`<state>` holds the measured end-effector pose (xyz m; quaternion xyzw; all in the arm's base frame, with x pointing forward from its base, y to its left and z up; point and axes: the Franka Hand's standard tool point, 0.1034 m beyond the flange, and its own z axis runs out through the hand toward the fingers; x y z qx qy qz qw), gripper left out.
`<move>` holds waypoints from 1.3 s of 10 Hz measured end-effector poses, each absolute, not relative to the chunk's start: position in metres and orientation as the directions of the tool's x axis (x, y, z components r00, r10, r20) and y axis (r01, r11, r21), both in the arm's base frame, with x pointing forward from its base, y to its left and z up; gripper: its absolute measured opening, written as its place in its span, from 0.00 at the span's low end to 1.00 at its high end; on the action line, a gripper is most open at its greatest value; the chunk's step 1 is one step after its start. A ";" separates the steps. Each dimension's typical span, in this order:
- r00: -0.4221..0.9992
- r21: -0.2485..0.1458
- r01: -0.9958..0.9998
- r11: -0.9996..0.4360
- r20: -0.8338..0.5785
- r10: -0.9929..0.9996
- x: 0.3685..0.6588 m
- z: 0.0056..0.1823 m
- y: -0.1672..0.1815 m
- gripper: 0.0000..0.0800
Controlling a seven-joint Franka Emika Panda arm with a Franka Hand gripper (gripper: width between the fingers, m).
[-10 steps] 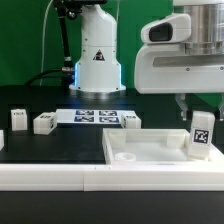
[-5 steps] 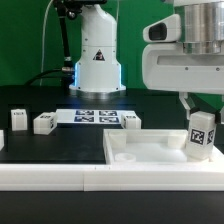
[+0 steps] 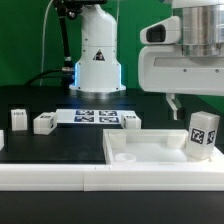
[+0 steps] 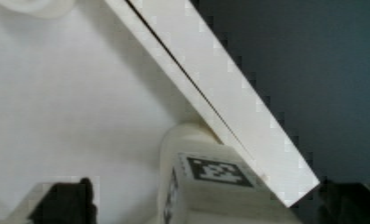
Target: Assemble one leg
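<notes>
The leg [image 3: 203,133], a small white block with a black-and-white tag, stands slightly tilted in the right end of the large white tray [image 3: 150,152]. My gripper [image 3: 198,103] hangs just above it, open, and its fingers are clear of the leg. In the wrist view the leg [image 4: 214,178] sits between the two dark fingertips [image 4: 61,202], with a gap on each side, next to the tray's rim [image 4: 200,75]. The gripper [image 4: 207,205] holds nothing.
Four more small white legs stand on the black table: three at the exterior view's left [image 3: 19,119] [image 3: 43,123] and one behind the tray [image 3: 131,120]. The marker board [image 3: 90,117] lies at the back. The arm's base [image 3: 97,60] stands behind it.
The fingers have spread apart and let go of the leg. The gripper has stayed at the same height. The leg has tilted and shifted slightly toward the exterior view's right.
</notes>
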<state>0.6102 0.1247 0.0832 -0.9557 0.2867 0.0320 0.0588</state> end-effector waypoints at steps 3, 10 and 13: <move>0.993 -0.064 -0.120 -0.991 -0.031 -0.118 0.612 0.084 0.122 0.81; 0.931 -0.037 0.365 -0.930 -0.007 0.365 0.623 0.087 0.122 0.81; 0.908 -0.038 0.419 -0.907 -0.003 0.419 0.623 0.086 0.119 0.80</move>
